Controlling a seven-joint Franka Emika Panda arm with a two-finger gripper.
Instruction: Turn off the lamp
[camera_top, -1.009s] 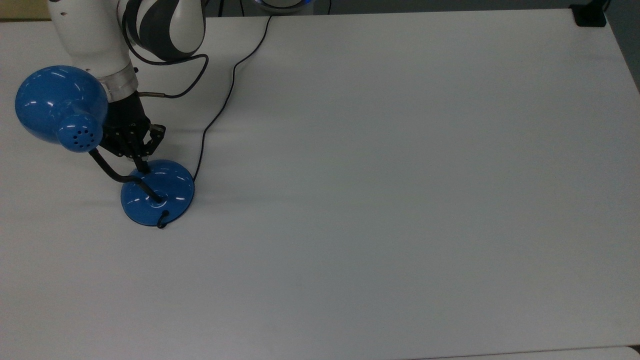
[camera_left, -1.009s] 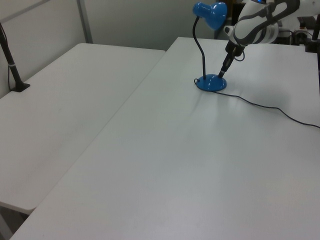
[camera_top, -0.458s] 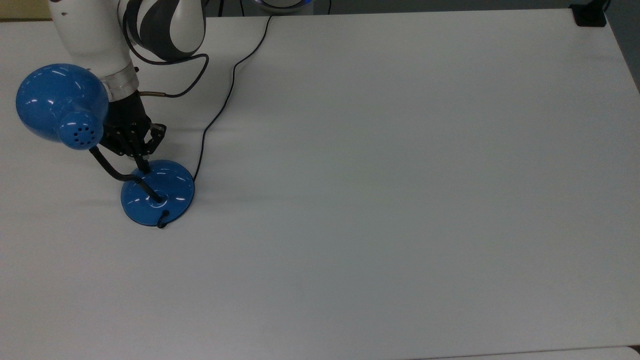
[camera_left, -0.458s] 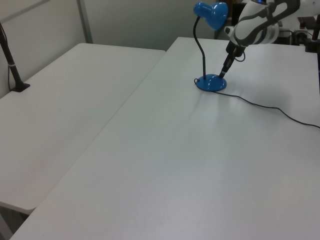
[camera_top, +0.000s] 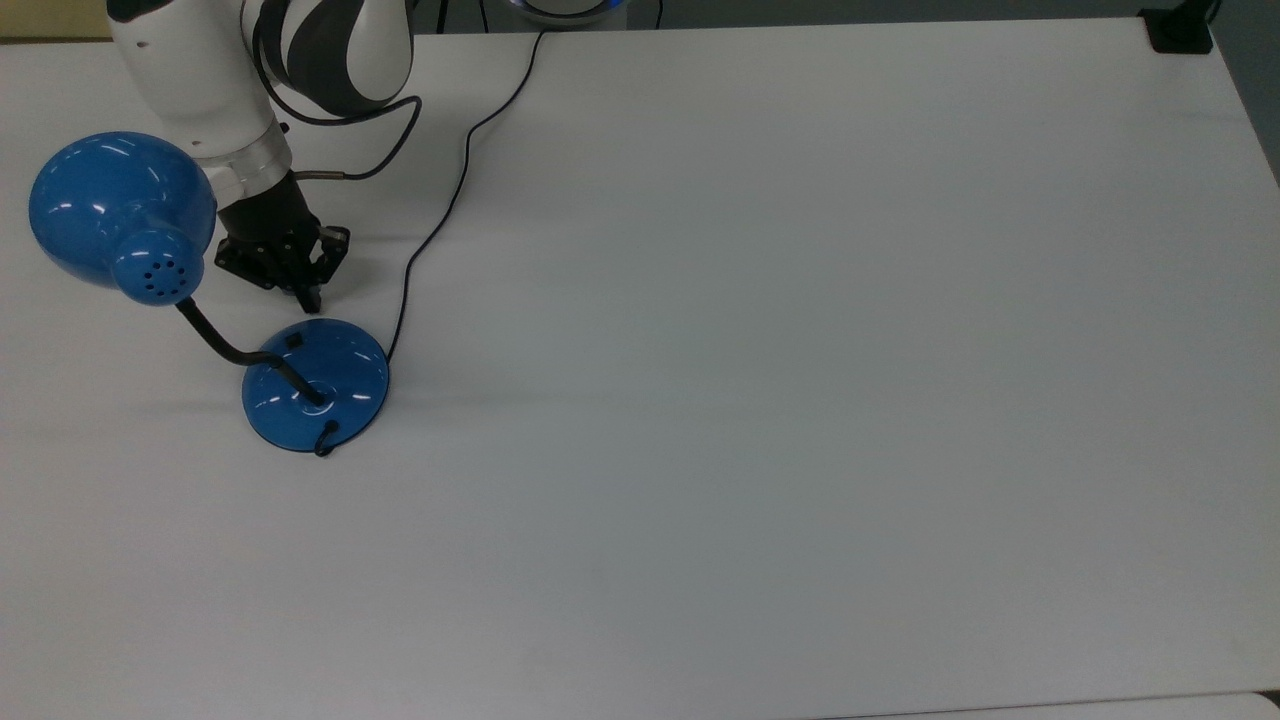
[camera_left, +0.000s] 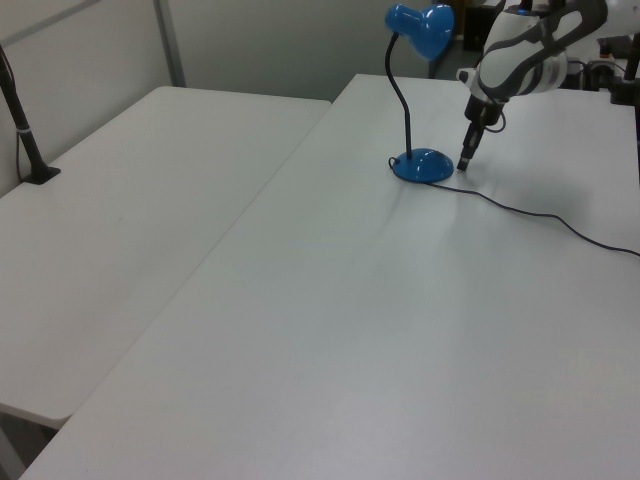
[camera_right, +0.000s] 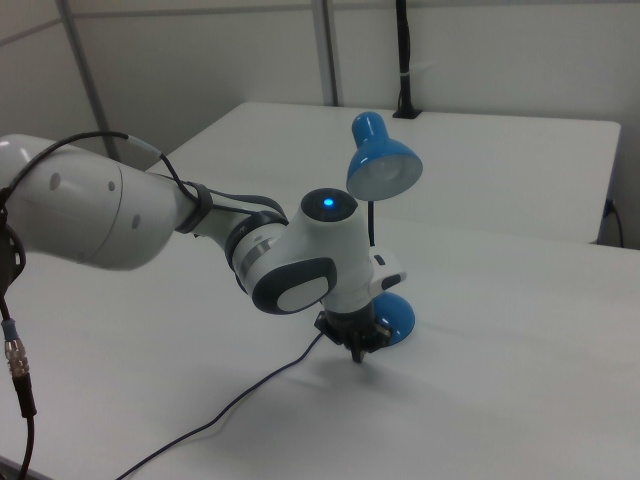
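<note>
Since the preceding frames the claw (camera_top: 308, 298) has moved sideways and down off the base of the lamp (camera_top: 315, 385) and withdrawn; it now hovers just beside the base rim, apart from it, with its tip pointing down at the desk (camera_top: 800, 400). Its fingers appear closed together and hold nothing. The lamp stands upright near the top view's left edge, its shade (camera_top: 120, 210) raised on a bent gooseneck (camera_top: 225, 345). The small black switch (camera_top: 294, 341) lies exposed on the base, on the side nearest the claw. The glossy domed base looks rigid and slippery, the neck pliable; pressing the switch, not grasping, seems the proper contact. The shade interior in the right view appears unlit.
</note>
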